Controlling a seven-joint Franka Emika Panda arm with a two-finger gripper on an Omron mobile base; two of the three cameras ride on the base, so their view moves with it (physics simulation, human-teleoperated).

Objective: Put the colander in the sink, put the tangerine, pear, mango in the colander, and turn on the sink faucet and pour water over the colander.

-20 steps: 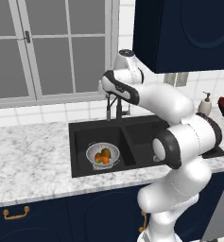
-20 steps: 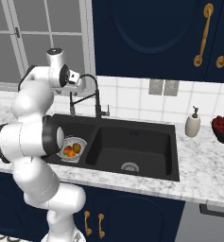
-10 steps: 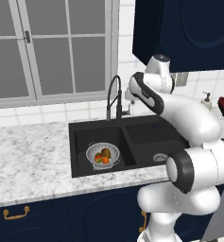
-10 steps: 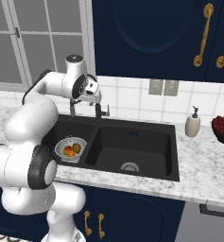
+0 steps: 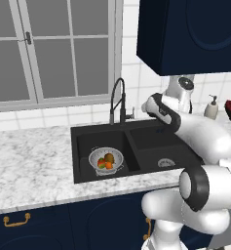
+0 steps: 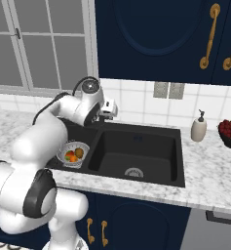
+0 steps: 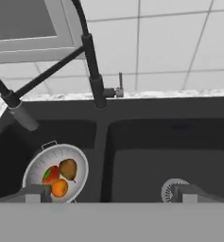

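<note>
Colander (image 7: 56, 172) sits in the left basin of the sink (image 5: 151, 154), holding tangerine (image 7: 59, 188), pear (image 7: 68, 168) and mango (image 7: 49, 174). No water running. Sink faucet (image 7: 92, 71) stands at the far rim between basins, spray head hanging left toward the colander. Gripper (image 7: 108, 193) hovers above the sink, facing the faucet, fingers spread wide, holding nothing. The small side lever (image 7: 119, 86) on the faucet's right looks rigid, thin and smooth, so probably slippery; best pushed or pinched near its tip.
</note>
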